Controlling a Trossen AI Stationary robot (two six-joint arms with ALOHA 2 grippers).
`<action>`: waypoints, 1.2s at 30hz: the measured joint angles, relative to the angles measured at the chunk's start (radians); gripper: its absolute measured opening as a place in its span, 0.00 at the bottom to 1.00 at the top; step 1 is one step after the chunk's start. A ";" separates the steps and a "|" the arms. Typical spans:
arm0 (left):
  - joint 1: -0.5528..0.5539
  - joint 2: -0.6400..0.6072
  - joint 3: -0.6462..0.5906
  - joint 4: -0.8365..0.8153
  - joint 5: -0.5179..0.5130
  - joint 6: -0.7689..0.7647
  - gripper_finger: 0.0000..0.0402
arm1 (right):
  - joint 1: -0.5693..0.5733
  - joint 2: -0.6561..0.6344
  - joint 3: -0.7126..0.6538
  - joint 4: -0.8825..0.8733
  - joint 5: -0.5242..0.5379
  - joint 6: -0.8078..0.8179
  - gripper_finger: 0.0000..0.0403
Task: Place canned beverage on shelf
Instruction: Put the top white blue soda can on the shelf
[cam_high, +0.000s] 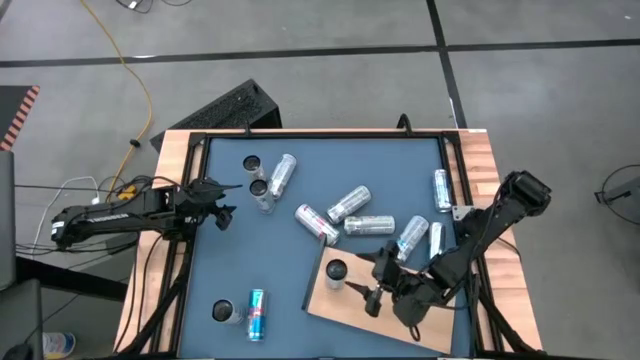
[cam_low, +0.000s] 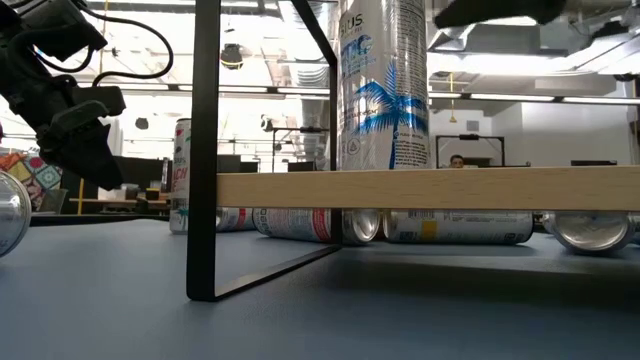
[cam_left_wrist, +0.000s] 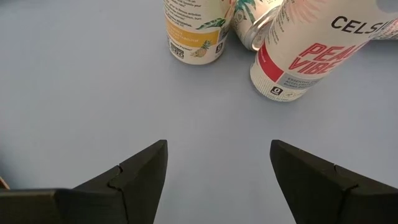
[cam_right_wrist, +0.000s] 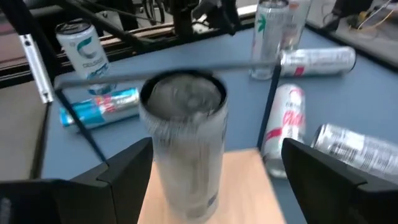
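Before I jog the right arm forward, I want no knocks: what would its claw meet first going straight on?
The upright can standing on the shelf. It sits right ahead between the open right claw's fingers, apparently close, though depth is uncertain.

High view straight down; low view table-level; both share shelf (cam_high: 385, 308).
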 joint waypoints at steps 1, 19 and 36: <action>0.000 0.000 0.000 0.000 0.000 0.000 0.67 | -0.005 0.000 0.014 0.000 -0.002 -0.022 0.84; 0.000 0.000 0.000 0.000 0.000 0.000 0.67 | -0.063 0.053 0.147 0.012 0.023 -0.147 0.84; 0.000 0.000 0.000 0.000 0.000 0.000 0.67 | -0.086 0.126 0.148 0.067 -0.027 -0.111 0.84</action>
